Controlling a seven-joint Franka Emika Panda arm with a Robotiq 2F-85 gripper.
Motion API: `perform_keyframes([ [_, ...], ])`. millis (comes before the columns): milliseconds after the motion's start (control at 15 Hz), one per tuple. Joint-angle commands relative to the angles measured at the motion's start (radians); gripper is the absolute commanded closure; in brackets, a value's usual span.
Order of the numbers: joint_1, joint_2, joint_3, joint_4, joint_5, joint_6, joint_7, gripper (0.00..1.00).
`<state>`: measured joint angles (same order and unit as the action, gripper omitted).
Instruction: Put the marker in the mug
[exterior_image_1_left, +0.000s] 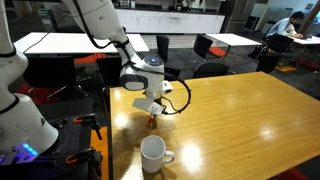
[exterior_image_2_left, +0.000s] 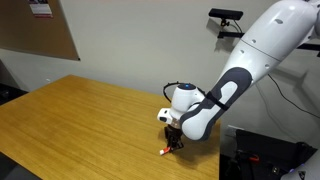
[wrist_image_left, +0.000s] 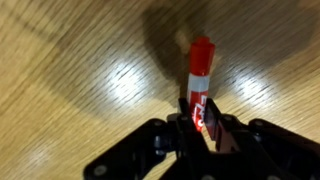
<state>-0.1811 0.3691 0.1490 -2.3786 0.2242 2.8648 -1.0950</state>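
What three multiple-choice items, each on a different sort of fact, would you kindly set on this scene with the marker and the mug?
1. Where is the marker?
A. flat on the floor
B. between the fingers of the gripper
C. on a chair seat

2. What colour is the mug?
A. white
B. blue
C. black

3. How does the mug stand?
A. on its side
B. upside down
C. upright, mouth up

Answers:
1 B: the wrist view shows the red and whitish marker clasped between the dark fingers.
2 A: in an exterior view the mug is plain white.
3 C: its round opening faces up as it sits on the wooden table, handle to one side.
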Motion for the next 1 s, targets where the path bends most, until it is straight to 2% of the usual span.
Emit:
perform_keyframes([
  [0, 0.016, -0.057, -0.002, -0.051, -0.061, 0.087, 0.073, 0.95],
  [267, 0.079, -0.087, -0.062, -0.085, -0.202, 0.195, 0.205, 0.95],
  [467, 0.181, -0.113, -0.192, -0.103, -0.378, 0.265, 0.352, 0.95],
  [533, 0.268, -0.120, -0.283, -0.103, -0.393, 0.282, 0.371, 0.95],
  [933, 0.689, -0.077, -0.768, -0.050, -0.593, 0.348, 0.569, 0.95],
])
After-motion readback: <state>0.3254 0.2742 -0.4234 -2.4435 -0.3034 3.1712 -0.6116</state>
